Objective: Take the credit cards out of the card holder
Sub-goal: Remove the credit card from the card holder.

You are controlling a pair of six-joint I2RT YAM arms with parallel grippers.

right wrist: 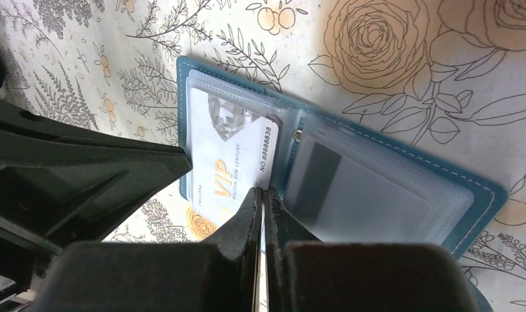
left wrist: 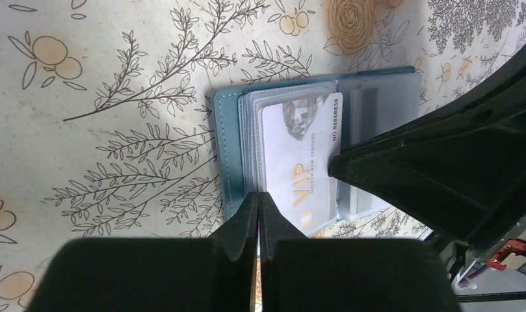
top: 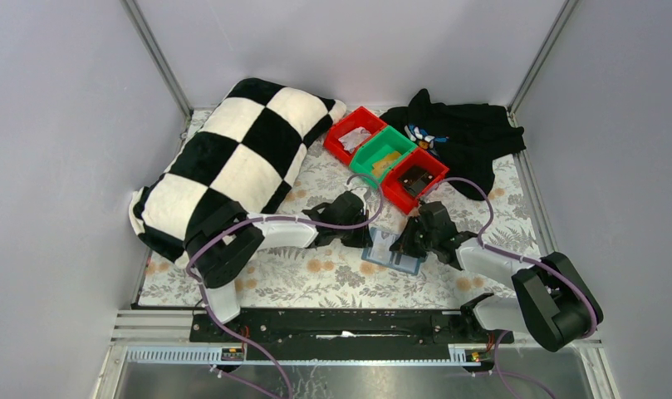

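Observation:
The teal card holder (top: pixel 382 254) lies open on the floral cloth, with its clear pockets facing up (left wrist: pixel 226 149) (right wrist: pixel 481 188). A pale credit card marked VIP (left wrist: pixel 299 169) (right wrist: pixel 227 156) lies at the left panel's pockets, within the holder's edges. A second card with a dark stripe (right wrist: pixel 351 188) sits inside the right panel's pocket. My left gripper (top: pixel 368 226) (left wrist: pixel 258 195) is shut, its tips at the left edge of the pocket stack. My right gripper (top: pixel 410 241) (right wrist: pixel 260 192) is shut at the VIP card's long edge by the fold.
Red (top: pixel 354 135), green (top: pixel 382 154) and red (top: pixel 414 179) bins stand just behind the holder. A black-and-white checked pillow (top: pixel 232 166) lies at the left. A black cloth (top: pixel 469 133) lies at the back right. The two grippers are close together over the holder.

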